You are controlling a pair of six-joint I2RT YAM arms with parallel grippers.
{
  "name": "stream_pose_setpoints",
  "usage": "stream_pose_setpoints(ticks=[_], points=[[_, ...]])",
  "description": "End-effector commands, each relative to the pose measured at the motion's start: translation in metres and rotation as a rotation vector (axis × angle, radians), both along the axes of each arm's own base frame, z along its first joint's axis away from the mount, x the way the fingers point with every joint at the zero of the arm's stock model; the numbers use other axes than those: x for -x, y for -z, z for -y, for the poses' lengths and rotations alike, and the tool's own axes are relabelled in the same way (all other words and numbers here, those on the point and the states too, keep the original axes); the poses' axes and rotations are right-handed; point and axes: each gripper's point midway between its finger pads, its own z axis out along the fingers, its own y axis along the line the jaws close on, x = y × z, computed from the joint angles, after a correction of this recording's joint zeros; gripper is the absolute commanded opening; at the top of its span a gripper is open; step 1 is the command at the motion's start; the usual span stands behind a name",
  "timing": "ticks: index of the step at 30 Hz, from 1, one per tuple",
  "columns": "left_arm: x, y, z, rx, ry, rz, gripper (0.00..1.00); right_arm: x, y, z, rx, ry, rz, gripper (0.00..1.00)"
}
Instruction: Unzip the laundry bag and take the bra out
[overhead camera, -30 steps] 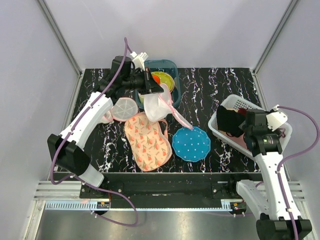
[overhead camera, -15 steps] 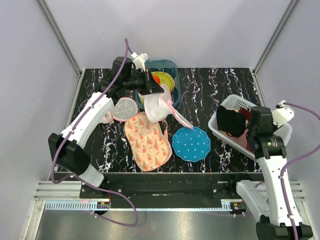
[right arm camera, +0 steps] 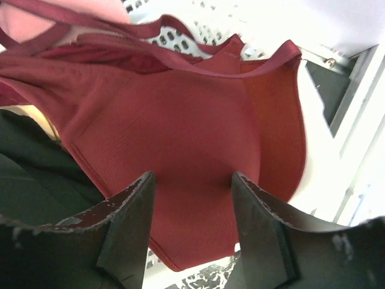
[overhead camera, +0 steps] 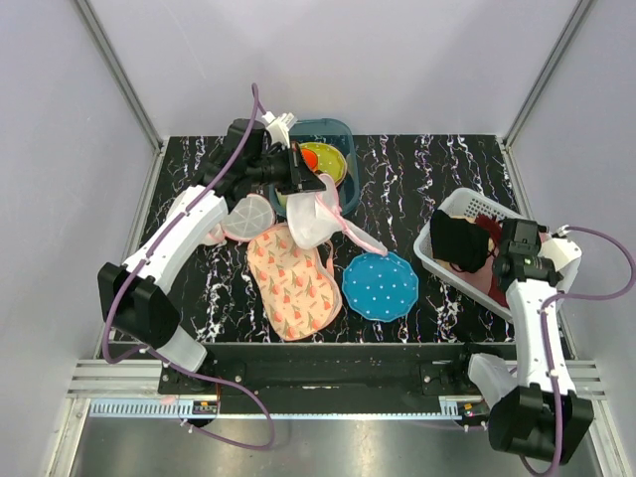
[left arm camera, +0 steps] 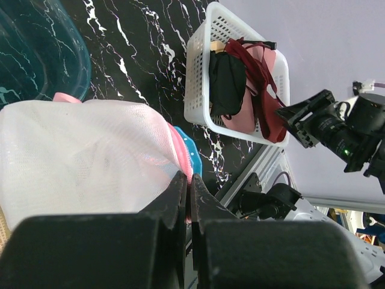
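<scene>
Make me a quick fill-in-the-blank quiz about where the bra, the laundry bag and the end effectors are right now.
The bra lies in the ___ basket.
The left end effector is ___ on the laundry bag.
The right end effector is ___ above the bra.
The dotted round mat is ___.
Missing words: white, shut, open, blue.

The right gripper (right arm camera: 192, 186) holds its two dark, scuffed fingers (right arm camera: 129, 229) spread apart, close over the soft deep-red bra (right arm camera: 180, 120). The bra lies in a white perforated plastic basket (right arm camera: 198, 33), a separate black cloth at lower left. A pale pink cloth (right arm camera: 60, 12) shows at top left.
</scene>
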Motion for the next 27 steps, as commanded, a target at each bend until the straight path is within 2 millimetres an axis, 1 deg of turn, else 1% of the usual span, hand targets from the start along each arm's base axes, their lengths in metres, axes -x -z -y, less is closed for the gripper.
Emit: stream_pose_setpoints(ticks=[1,2,3,4,5,8,10,11,12,15,17,18,19,20,22,24,25,26,27], points=[[0.005,-0.027,-0.003,0.046,0.017,0.093,0.0,-0.029,0.009,-0.006,-0.105,-0.011,0.067,0.63],[0.006,-0.028,-0.005,0.046,0.014,0.096,0.0,-0.032,0.017,-0.004,-0.134,0.0,0.054,0.64],[0.005,-0.027,-0.005,0.046,0.015,0.092,0.0,-0.041,0.024,-0.009,-0.184,-0.012,0.081,0.66],[0.006,-0.029,-0.006,0.046,0.015,0.098,0.0,-0.045,0.03,-0.01,-0.208,-0.012,0.087,0.66],[0.005,-0.03,-0.007,0.044,0.012,0.095,0.0,-0.053,0.043,-0.009,-0.252,-0.011,0.099,0.66],[0.005,-0.031,-0.007,0.039,0.013,0.092,0.0,-0.068,0.063,-0.011,-0.315,-0.032,0.108,0.64],[0.004,-0.033,-0.007,0.037,0.013,0.095,0.0,-0.074,0.068,-0.013,-0.34,-0.052,0.097,0.63],[0.004,-0.033,-0.008,0.035,0.01,0.091,0.0,-0.081,0.062,-0.015,-0.346,-0.077,0.114,0.62],[0.004,-0.033,-0.008,0.035,0.007,0.09,0.0,-0.083,0.059,-0.015,-0.344,-0.093,0.118,0.63],[0.002,-0.031,-0.006,0.04,0.004,0.079,0.0,-0.091,0.029,-0.014,-0.303,-0.144,0.185,0.63],[0.001,-0.029,-0.006,0.041,0.001,0.074,0.0,-0.093,-0.004,-0.015,-0.26,-0.201,0.254,0.64],[0.0,-0.028,-0.006,0.04,0.001,0.072,0.0,-0.092,-0.014,-0.016,-0.251,-0.212,0.275,0.66],[-0.001,-0.027,-0.006,0.038,-0.002,0.071,0.0,-0.089,-0.03,-0.018,-0.232,-0.224,0.315,0.66],[-0.001,-0.028,-0.005,0.04,-0.002,0.074,0.0,-0.089,-0.045,-0.022,-0.229,-0.25,0.342,0.7],[-0.004,-0.027,-0.005,0.038,-0.006,0.071,0.0,-0.088,-0.064,-0.03,-0.226,-0.299,0.397,0.74],[-0.005,-0.031,-0.004,0.042,-0.003,0.077,0.0,-0.091,-0.076,-0.044,-0.262,-0.367,0.437,0.82],[-0.006,-0.033,-0.003,0.044,-0.001,0.08,0.0,-0.09,-0.08,-0.047,-0.266,-0.38,0.453,0.85],[-0.008,-0.035,-0.002,0.045,-0.002,0.087,0.0,-0.091,-0.083,-0.057,-0.299,-0.421,0.469,0.87],[-0.009,-0.036,-0.001,0.048,0.001,0.086,0.0,-0.091,-0.085,-0.06,-0.307,-0.436,0.477,0.89]])
